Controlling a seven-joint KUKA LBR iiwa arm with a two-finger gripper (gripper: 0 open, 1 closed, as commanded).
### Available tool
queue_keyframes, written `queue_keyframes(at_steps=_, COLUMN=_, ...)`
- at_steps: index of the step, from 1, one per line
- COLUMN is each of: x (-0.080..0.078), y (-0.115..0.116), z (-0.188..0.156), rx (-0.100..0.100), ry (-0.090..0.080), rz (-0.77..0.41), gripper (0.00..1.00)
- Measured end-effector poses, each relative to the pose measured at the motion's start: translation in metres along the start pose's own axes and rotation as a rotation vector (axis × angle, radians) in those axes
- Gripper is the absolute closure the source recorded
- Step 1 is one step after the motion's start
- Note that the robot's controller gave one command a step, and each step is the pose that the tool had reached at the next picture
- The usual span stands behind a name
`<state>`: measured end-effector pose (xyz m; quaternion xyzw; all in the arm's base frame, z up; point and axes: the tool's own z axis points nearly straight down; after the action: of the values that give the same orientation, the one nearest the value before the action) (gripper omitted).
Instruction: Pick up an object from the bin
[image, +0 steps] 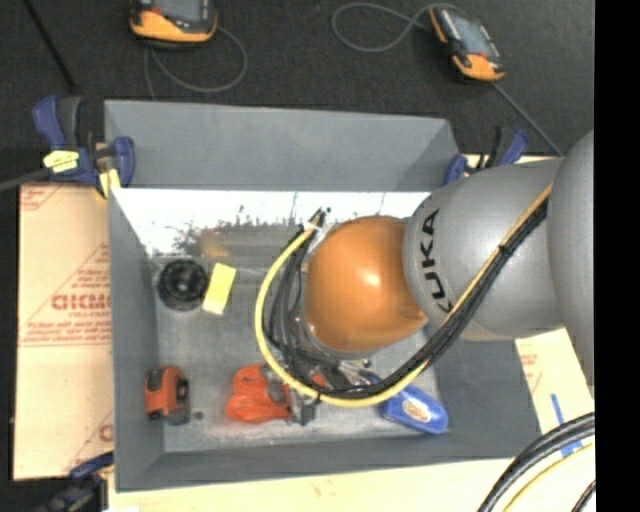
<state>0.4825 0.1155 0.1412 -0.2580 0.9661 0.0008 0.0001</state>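
You have the gripper (300, 398) down at the front of the grey metal bin (135, 330), just beside a crumpled orange-red object (250, 398) (open or closed: you cannot tell), flat blue oval piece (418, 412) near.

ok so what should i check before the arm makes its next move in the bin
1. Target under the gripper: ok. It is down at the crumpled red-orange thing, front middle of the bin.
2. Something actually held: cannot tell. The orange cover hides that spot.
3. Left neighbour clear: ok. The orange and black thing lies apart, near the front left corner.
4. Right neighbour clear: cannot tell. The blue and white thing sits close under the yellow cable loop.
5. Far things out of the way: ok. The black round thing and yellow block lie side by side at the left.
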Motion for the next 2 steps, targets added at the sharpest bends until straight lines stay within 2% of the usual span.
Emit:
queue_keyframes(at_steps=1, x=0.0, y=0.0, z=0.0, rx=0.0, ry=0.0, rz=0.0, gripper=1.0)
queue_keyframes(at_steps=2, x=-0.028, y=-0.037, z=-0.055, rx=0.001, ry=0.002, rz=-0.01, gripper=1.0)
